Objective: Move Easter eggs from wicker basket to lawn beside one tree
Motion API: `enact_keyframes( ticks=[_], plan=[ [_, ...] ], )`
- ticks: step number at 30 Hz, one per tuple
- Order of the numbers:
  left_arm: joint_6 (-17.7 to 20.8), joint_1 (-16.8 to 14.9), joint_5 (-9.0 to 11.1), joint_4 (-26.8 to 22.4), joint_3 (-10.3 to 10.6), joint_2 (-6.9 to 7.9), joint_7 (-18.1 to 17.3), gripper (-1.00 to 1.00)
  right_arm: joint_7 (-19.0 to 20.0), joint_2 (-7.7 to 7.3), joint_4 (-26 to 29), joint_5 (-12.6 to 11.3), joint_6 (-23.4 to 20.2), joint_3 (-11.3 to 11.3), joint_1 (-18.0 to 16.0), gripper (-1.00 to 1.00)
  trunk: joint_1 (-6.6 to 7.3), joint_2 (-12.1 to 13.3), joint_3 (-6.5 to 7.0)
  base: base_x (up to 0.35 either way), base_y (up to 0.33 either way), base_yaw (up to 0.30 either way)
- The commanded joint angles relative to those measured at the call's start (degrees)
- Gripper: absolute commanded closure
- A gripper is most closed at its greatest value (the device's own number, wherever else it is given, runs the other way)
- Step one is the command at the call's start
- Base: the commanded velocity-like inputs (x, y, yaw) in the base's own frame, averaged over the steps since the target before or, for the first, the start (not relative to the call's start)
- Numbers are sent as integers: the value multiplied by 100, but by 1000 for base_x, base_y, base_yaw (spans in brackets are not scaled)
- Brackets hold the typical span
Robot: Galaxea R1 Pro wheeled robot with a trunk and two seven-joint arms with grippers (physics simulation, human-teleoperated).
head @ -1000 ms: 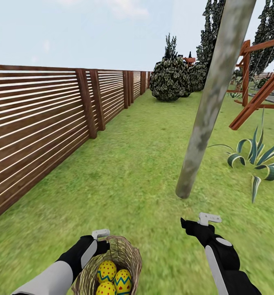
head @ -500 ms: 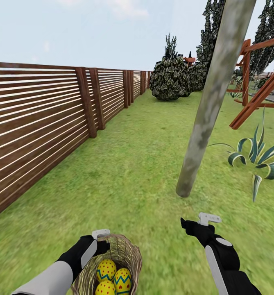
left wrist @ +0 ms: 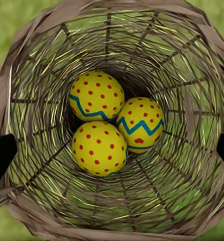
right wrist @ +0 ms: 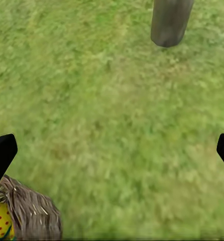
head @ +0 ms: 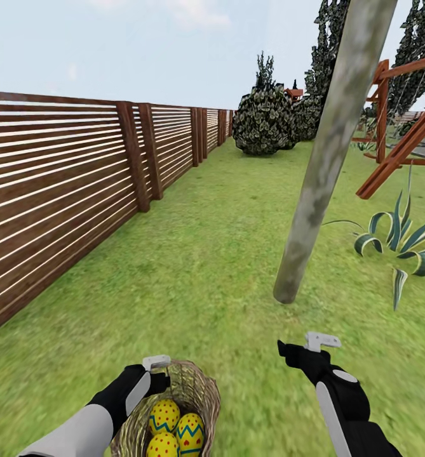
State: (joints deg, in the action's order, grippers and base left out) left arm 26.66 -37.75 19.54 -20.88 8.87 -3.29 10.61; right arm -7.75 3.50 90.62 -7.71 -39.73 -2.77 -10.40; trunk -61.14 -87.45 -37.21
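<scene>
Three yellow Easter eggs (left wrist: 96,95) (left wrist: 140,123) (left wrist: 98,148) with blue zigzags and red dots lie together at the bottom of the brown wicker basket (left wrist: 192,75). In the head view the basket (head: 202,387) sits low at the left, with eggs (head: 164,416) inside. My left gripper (head: 163,381) is at its far left rim and open. Its black fingertips (left wrist: 0,158) stand wide apart at the basket's two sides. My right gripper (head: 287,351) hovers open over bare lawn (head: 206,266), short of the leaning grey-green tree (head: 307,209), whose base (right wrist: 170,20) is ahead.
A brown slat fence (head: 60,190) runs along the left. A striped broad-leaved plant (head: 396,241) and a red wooden frame (head: 403,146) stand right of the tree. A dark bush (head: 263,124) sits far back. Open grass lies between fence and trunk.
The whole picture has drifted slightly upward, so the camera moved. Both arms, the basket and the eggs keep the same arrangement.
</scene>
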Motion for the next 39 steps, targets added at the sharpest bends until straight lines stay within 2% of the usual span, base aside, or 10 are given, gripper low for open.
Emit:
enact_keyframes(
  ticks=[1, 4, 7, 10, 14, 39],
  plan=[
    [25, -2, 62, -11, 42, 4, 47, -100, -43, 15, 7, -61, -69, -2, -11, -100, -22, -44, -24, 0, 0, 0],
    [59, -3, 65, -12, 39, 4, 47, -100, -44, 69, 9, -61, -284, -2, -130, -100, -88, -165, -78, 0, 0, 0],
    [112, -3, 66, -14, 38, 4, 47, -100, -43, 117, 9, -57, -682, -36, -464, -100, -154, -285, -132, 0, 0, 0],
    [153, -4, 62, -19, 38, 4, 47, -100, -43, 144, 8, -61, -873, -58, -708, -100, -220, -405, -185, 0, 0, 0],
    [170, -4, 60, -17, 38, 4, 53, -100, -47, 170, 8, -66, -961, -90, -835, -100, -308, -566, -257, 0, 0, 0],
    [404, -4, 66, -12, 36, 4, 56, -100, -60, 177, 8, -73, -1067, -130, -894, -100, -857, -1569, -706, 0, 0, 0]
  ],
)
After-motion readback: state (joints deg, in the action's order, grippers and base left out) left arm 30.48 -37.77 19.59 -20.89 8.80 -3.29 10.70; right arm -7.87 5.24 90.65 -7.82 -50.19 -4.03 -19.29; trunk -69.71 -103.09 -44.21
